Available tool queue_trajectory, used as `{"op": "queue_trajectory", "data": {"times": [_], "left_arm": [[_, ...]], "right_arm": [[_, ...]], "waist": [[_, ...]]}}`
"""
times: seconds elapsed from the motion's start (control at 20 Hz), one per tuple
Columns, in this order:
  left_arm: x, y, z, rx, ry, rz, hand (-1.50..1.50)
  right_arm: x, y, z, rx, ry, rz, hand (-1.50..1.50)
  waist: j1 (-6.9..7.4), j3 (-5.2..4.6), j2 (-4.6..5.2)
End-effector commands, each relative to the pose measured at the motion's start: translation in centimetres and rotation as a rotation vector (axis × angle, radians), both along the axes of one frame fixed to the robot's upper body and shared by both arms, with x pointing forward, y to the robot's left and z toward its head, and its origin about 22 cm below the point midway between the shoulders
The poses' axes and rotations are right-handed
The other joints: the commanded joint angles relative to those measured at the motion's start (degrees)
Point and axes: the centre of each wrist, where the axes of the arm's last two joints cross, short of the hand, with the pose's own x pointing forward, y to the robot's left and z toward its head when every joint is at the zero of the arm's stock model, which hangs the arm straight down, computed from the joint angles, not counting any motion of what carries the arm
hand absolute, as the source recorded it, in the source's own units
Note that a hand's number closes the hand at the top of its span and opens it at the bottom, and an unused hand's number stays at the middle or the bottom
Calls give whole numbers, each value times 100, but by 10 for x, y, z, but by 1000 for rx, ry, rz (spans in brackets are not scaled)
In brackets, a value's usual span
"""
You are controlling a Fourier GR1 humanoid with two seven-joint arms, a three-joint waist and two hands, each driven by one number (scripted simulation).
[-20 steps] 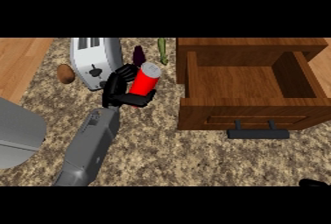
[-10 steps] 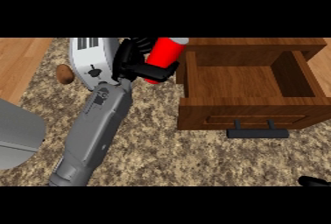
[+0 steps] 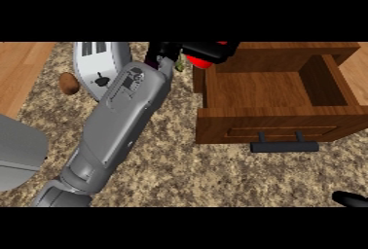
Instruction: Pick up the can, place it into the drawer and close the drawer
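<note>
The left hand (image 3: 188,49) has its fingers clamped on the red can (image 3: 202,59), held at the far-left corner of the open wooden drawer (image 3: 269,92). The drawer's dark handle (image 3: 285,146) faces near. A white toaster (image 3: 97,68) stands on the speckled bench (image 3: 215,175), left of the forearm. Of the right hand (image 3: 351,199), only a tip shows at the near-right edge; whether its fingers are apart or together cannot be told.

Smooth wooden drawer (image 3: 273,90), speckled stone counter (image 3: 215,170), glossy can (image 3: 200,61)
</note>
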Motion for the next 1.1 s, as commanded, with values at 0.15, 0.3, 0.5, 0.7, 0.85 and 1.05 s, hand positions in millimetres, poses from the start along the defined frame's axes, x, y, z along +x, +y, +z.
{"op": "queue_trajectory", "data": {"times": [0.15, 0.3, 0.5, 0.7, 0.85, 1.05], "left_arm": [[18, -24, 38, 42, 22, -18, 150], [14, -45, 68, 45, 16, 4, 150], [12, -62, 84, 100, 32, 26, 150], [21, -57, 61, 111, 26, 11, 150], [21, -64, 63, 136, 51, 69, 150], [26, -61, 60, 148, -2, 94, 150]], "right_arm": [[3, 4, 15, -6, -5, -12, -150], [10, -3, 2, 0, -19, 10, -150], [3, -4, -3, -4, -17, 13, -150], [9, -3, 15, 1, -15, 38, -150], [14, 5, 7, 6, -14, 51, -150], [11, -6, 9, -12, -17, 52, -150]], "waist": [[-74, -1, 39], [-134, 6, 46], [-229, 11, 48], [-288, 8, 77], [-412, 15, 102], [-399, 16, 127]]}}
